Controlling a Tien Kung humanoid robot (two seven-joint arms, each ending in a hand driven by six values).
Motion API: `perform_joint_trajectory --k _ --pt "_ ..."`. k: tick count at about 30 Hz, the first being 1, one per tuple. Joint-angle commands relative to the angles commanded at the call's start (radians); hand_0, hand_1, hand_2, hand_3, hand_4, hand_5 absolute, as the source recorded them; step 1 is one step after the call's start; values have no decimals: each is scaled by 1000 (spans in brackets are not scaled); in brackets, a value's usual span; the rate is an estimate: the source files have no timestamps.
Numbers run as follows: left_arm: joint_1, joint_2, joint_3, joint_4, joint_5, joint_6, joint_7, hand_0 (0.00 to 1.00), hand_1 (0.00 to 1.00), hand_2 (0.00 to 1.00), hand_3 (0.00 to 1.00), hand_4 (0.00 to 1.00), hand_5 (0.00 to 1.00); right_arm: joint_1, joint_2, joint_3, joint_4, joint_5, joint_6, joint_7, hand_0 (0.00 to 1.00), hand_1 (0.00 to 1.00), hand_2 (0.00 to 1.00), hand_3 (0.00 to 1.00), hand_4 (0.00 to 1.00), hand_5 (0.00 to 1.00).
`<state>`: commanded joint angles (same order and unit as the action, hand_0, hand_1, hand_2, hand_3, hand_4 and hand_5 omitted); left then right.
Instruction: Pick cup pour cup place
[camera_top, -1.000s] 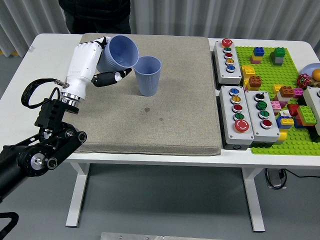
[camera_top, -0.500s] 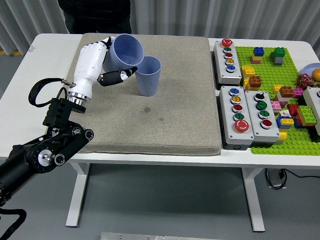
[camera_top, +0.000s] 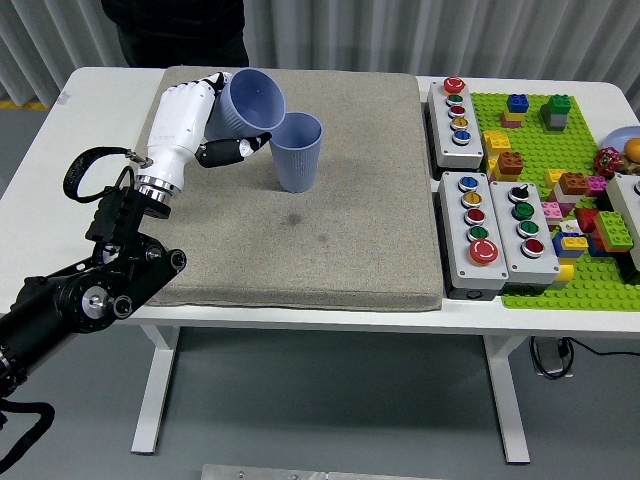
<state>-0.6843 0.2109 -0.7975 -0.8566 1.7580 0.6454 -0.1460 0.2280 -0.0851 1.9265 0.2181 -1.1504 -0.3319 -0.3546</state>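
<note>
A: Item one, nearest the frame's bottom edge?
B: White table (camera_top: 330, 318), its near edge running across the lower half; a grey mat (camera_top: 300, 240) is lying on it at centre left.

A: Lower left?
B: Left arm (camera_top: 85, 295), black, coming in from the lower left corner and reaching up over the mat. The right arm is not showing.

A: Right side of the frame?
B: Two grey button boxes (camera_top: 498, 236) are sitting side by side at centre right, a third button box (camera_top: 456, 123) above them. A green baseplate (camera_top: 570, 170) carrying coloured bricks is filling the right edge.

A: Centre of the mat?
B: Standing cup (camera_top: 297, 151), blue-grey, upright, mouth facing up, resting on the mat's upper middle.

A: Upper left?
B: Left hand (camera_top: 195, 120), white, its fingers closing around the held cup (camera_top: 245, 104). That cup is being kept off the mat, tipped on its side, mouth facing the camera and slightly right, its lower rim touching or just over the standing cup's left rim.

A: Farthest entry?
B: A person (camera_top: 175, 30) in dark clothing is standing at the top left edge, behind the table.
</note>
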Motion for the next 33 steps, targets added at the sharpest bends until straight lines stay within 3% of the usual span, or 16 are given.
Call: perform_joint_trajectory --k 12,29,33 --pt "-37 6 27 58 -37 0 2 445 413 486 543 793 283 2 -1 1 0 -6 1 -2 676 615 565 579 2 171" --pt "-83 3 78 99 16 0 27 447 415 485 540 788 280 -4 -1 4 0 -14 3 -2 675 614 566 579 2 171" --pt "-107 11 110 113 -35 0 22 447 415 485 540 788 280 1 -4 -1 -2 -5 3 2 675 614 566 579 2 171"
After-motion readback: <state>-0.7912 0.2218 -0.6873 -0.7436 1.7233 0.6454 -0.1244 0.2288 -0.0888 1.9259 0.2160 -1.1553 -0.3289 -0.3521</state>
